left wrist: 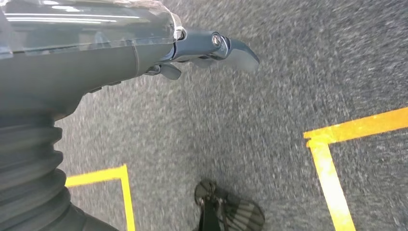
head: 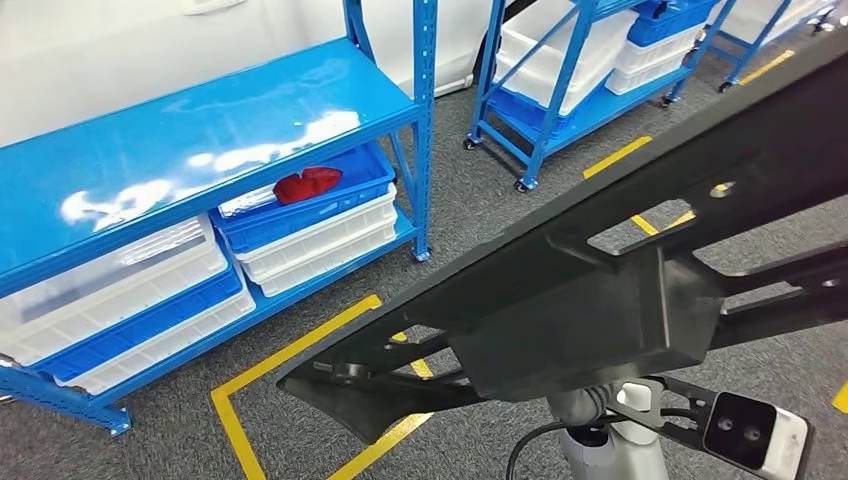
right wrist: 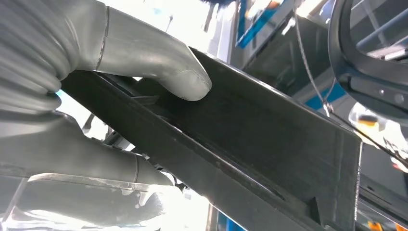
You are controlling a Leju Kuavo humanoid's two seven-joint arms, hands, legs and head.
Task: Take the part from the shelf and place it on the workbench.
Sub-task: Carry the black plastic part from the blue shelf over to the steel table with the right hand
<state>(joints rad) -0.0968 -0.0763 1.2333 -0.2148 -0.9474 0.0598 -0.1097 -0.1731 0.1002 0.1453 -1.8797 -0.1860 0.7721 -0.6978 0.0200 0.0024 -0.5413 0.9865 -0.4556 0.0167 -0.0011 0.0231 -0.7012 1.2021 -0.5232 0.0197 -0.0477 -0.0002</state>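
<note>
Part: the part (head: 600, 300) is a long black moulded frame with cut-outs and a boxy block at its middle. It is off the shelf and carried in the air, slanting across the head view from low centre up to the right edge, above the grey carpet floor (head: 480, 190).

Right hand: the right hand (right wrist: 96, 91) grips the part (right wrist: 250, 144). In the right wrist view the thick grey thumb presses on one face of a flat black edge and the other fingers close on it from the opposite side, so the hold looks like a firm clamp.

Left hand: the left hand (left wrist: 192, 48) hangs over the floor with nothing in it. Its fingers look loosely extended, though the picture is blurred.

Shelf: the blue shelf (head: 200, 130) stands at the left of the head view with a bare glossy top level. White and blue bins sit on its lower level, one of them holding a red object (head: 306, 184). The part is well apart from it.

Floor: yellow tape lines (head: 300, 345) mark the carpet below the part.

Progress: the pick-up appears done, since the part is clear of the shelf and held. What remains, by my reading, is the carry to the desk, the set-down and the release. No desk is seen here, so I cannot tell how far off it is.
</note>
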